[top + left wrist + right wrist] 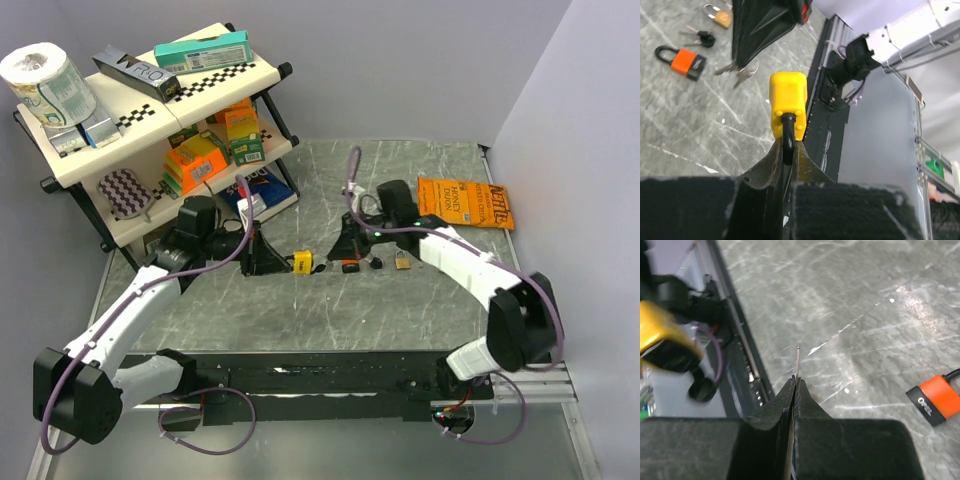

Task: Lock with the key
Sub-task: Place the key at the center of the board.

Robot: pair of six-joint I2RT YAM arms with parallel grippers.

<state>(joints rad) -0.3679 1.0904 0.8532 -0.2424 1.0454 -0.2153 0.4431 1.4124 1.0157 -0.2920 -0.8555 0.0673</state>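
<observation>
A yellow padlock point(787, 102) hangs well above the table with my left gripper point(788, 145) shut on its black shackle. From above, the lock point(301, 262) sticks out to the right of that gripper point(272, 258). My right gripper point(795, 382) is shut on a thin silver key point(797, 362), seen edge-on and poking out past the fingertips. The right gripper point(347, 245) hovers a short way right of the lock without touching it. Spare keys point(742, 72) dangle beneath it. The lock appears blurred at the left edge point(662, 337) of the right wrist view.
An orange padlock point(350, 266), black-headed keys point(375, 263) and a brass padlock point(402, 262) lie on the marble table under and right of the right gripper. A snack bag point(464, 203) lies at the back right. A stocked shelf point(150, 130) stands at the back left.
</observation>
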